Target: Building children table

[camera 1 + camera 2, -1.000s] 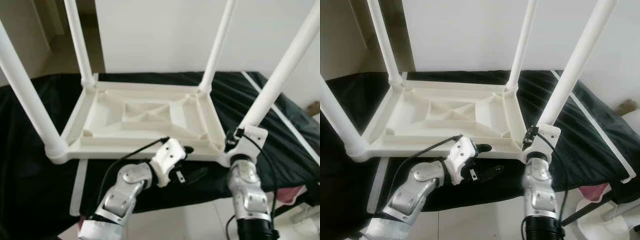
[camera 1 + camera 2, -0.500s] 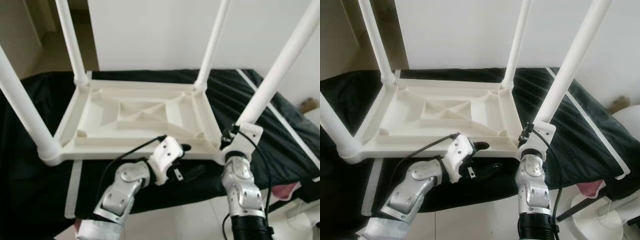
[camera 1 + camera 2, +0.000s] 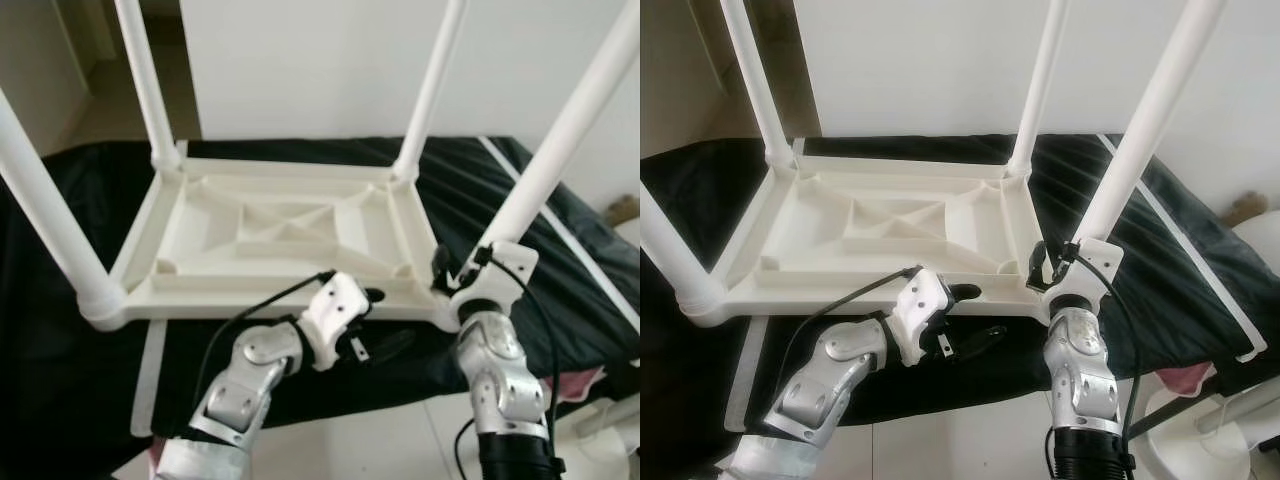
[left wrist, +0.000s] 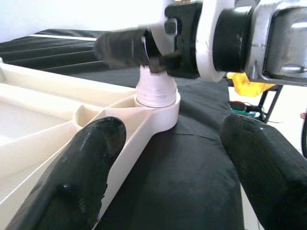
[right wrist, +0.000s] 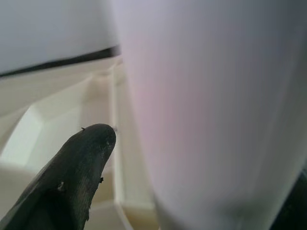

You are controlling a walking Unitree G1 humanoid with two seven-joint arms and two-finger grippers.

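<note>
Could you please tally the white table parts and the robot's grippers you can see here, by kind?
White legs: 4, the near right leg beside the right gripper
White tabletop, upside down on the black cloth: 1
Grippers: 2, with the left gripper
Total: 7

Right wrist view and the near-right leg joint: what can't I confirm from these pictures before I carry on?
- Near-right leg: its socket is masked by the right pincer in the eye views, so seating is unconfirmed.
- Right wrist view: the leg fills it, blurred; one finger shows.
- All four leg tops: cut off by the upper or left edge.
- Left pincer: open, holding nothing.
</note>
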